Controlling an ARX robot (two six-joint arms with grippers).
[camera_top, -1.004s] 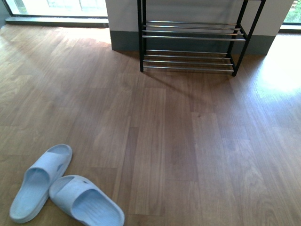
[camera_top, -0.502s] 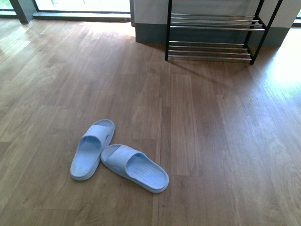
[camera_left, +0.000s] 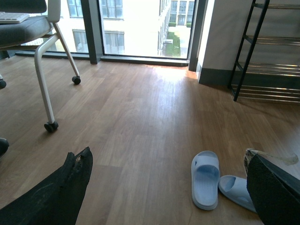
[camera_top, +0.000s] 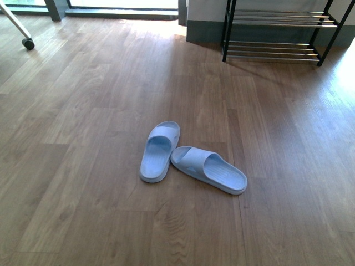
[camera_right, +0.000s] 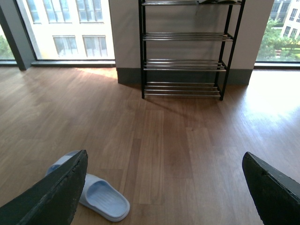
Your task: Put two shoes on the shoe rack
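Note:
Two pale blue slide sandals lie on the wood floor, toes touching in a V: one (camera_top: 159, 151) points toward the shoe rack, the other (camera_top: 209, 169) lies angled to its right. The shoe rack (camera_top: 277, 50), black frame with chrome rods, stands against the wall at the far right. In the left wrist view my left gripper (camera_left: 166, 161) is open and holds nothing, with both sandals (camera_left: 205, 178) ahead on the floor. My right gripper (camera_right: 165, 157) is open over bare floor, with one sandal (camera_right: 103, 199) beside its finger (camera_right: 56, 197) and the rack (camera_right: 183, 61) straight ahead. Neither arm shows in the front view.
An office chair (camera_left: 44, 70) on casters stands off to the left, one caster (camera_top: 28, 42) showing in the front view. Floor-length windows (camera_left: 140, 28) run along the far wall. Open wood floor lies between the sandals and the rack.
The front view has swung: the sandals went from its lower left corner to its middle, the rack slid to the upper right, and a chair caster came into view.

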